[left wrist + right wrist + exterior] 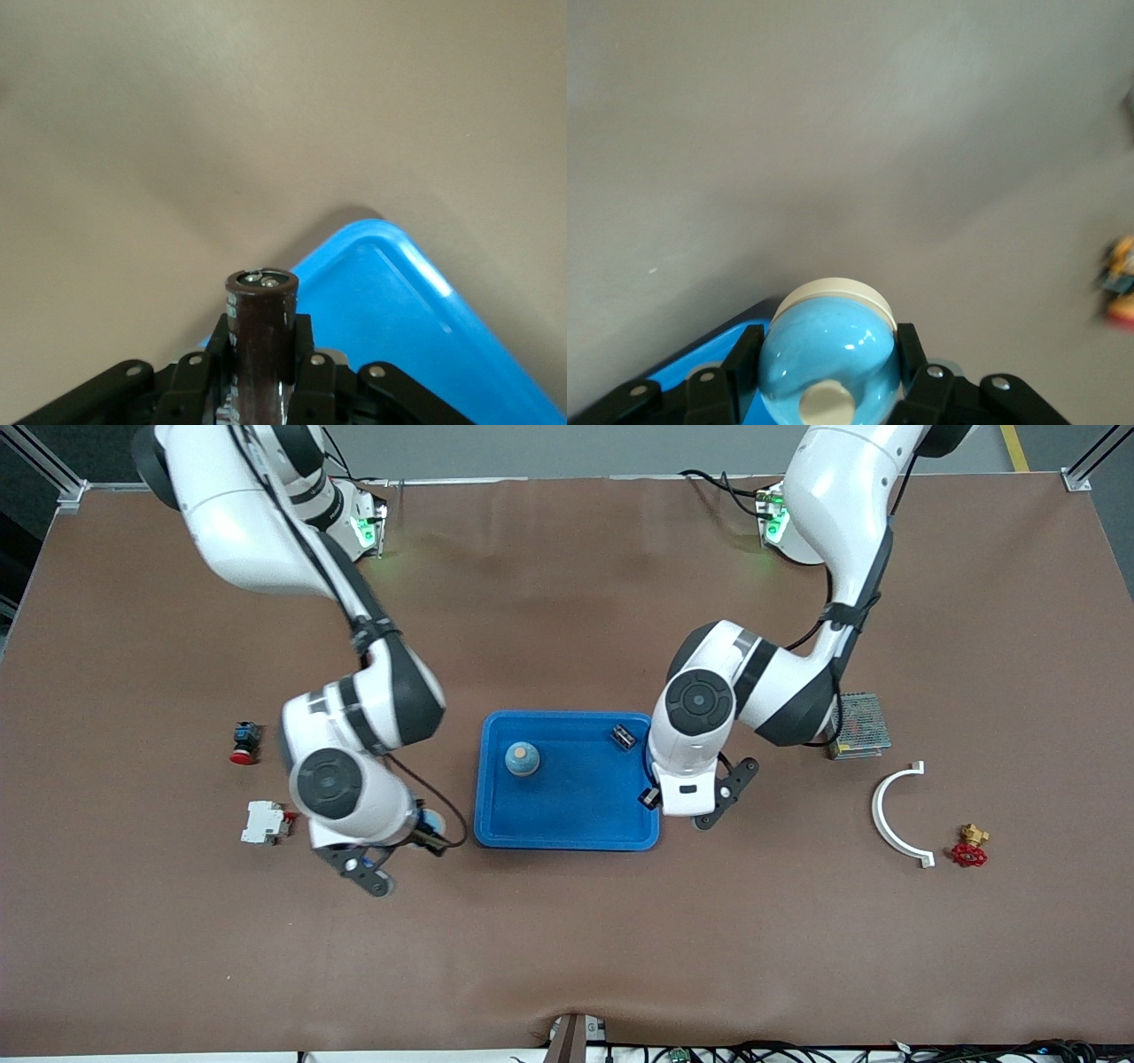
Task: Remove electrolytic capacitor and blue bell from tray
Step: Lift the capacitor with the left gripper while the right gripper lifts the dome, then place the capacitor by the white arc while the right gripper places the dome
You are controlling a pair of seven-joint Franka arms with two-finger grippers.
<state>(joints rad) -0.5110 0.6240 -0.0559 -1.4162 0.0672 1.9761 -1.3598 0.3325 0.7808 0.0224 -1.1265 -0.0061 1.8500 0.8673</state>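
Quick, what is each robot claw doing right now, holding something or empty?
Left gripper: shut on the capacitor, by the tray corner.
Right gripper: shut on the blue bell, by the tray's edge.

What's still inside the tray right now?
In the tray: a round blue-grey ball-like piece and a small black component. The left arm's wrist covers part of the edge at its end, but both corners there are in view.

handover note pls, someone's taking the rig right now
Left gripper: shut on the capacitor, at the tray's edge toward the left arm's end.
Right gripper: shut on the blue bell, just off the tray's edge toward the right arm's end.
Done: both picked up.
Left: set both on the table. A round blue thing and a small black part remain in the tray.
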